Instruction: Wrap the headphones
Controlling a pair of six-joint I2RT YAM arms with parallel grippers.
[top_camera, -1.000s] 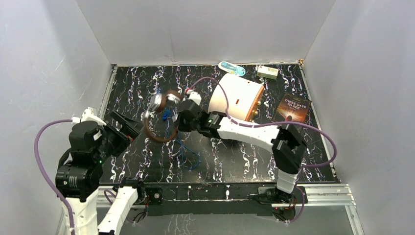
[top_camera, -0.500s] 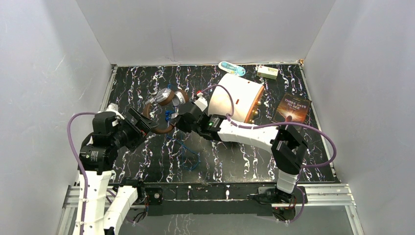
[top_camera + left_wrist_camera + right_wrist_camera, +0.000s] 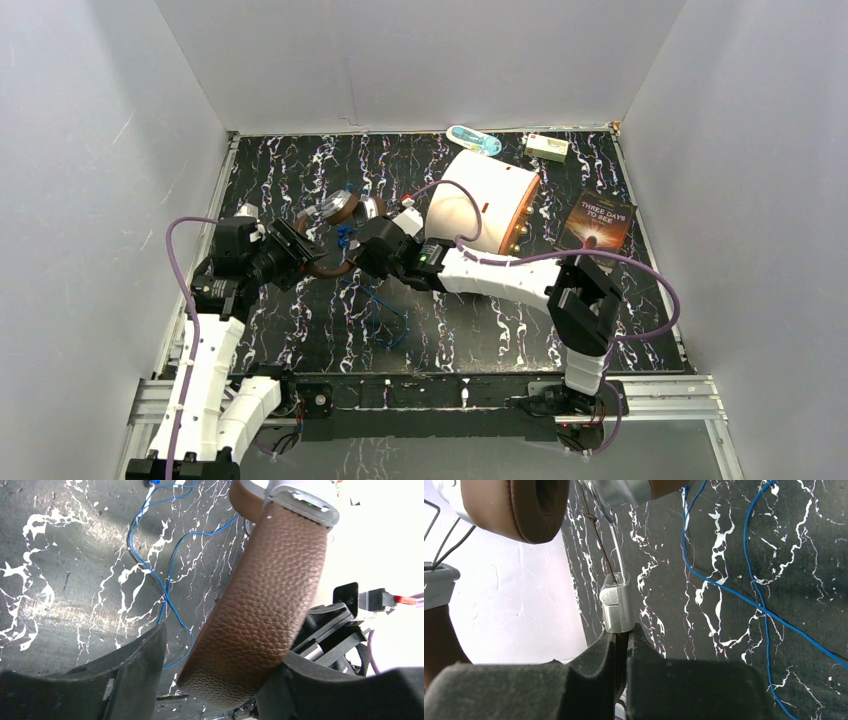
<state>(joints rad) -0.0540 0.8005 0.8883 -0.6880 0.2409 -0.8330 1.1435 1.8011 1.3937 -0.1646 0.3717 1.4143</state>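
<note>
The left tool (image 3: 303, 254), a second ago wide open at the tabletop's (image 3: 470, 320) left edge, has swung in and narrowed astride the brown headband (image 3: 265, 605). A gap shows at one finger, so a clamp cannot be confirmed. The right tool (image 3: 621, 641) stays clenched just below a silver slider, holding the headphones (image 3: 335, 222) above left-centre. A second hold would likely steady them for winding the blue cable (image 3: 385, 312), which trails loose. Counted: one headphones, one cable, one cream cylinder (image 3: 485, 205), one book (image 3: 598, 220), one small box (image 3: 547, 147).
</note>
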